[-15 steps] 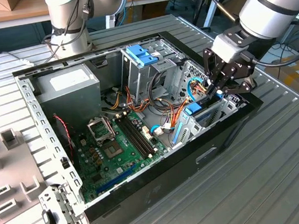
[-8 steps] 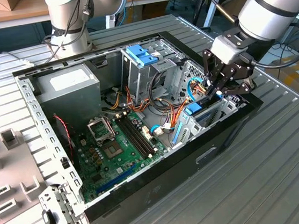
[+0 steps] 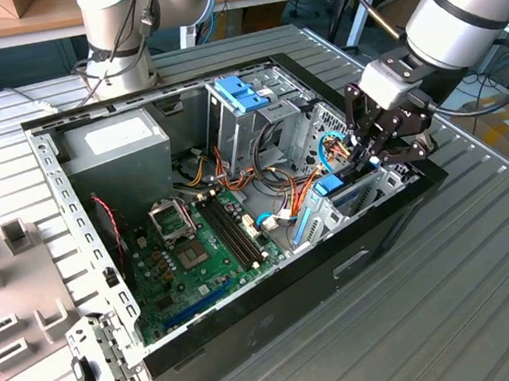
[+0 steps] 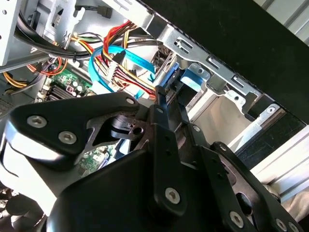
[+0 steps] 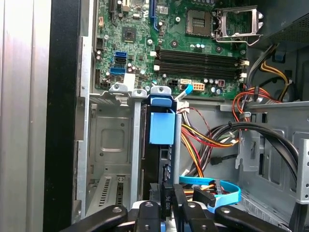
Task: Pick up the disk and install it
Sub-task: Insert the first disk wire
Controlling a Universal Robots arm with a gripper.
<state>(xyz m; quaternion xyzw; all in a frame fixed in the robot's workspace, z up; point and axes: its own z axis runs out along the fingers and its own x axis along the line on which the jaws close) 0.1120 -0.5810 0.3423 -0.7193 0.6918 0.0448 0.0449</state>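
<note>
The disk shows as a dark slab standing on edge in a narrow slot of the metal drive bay, at the front corner of the open computer case. A bright blue latch sits over its inner end. My gripper reaches down into that bay, its black fingers pressed on either side of the disk's outer edge, shut on it. In the exterior view the gripper hangs low at the case's right end, just above the blue latch. The second wrist view has the fingers pointing at the latch.
Bundles of red, yellow and blue cables crowd the space beside the bay. The green motherboard covers the case floor, with a grey power-supply box at the back left and an upper drive cage. A loose metal bracket lies outside the case.
</note>
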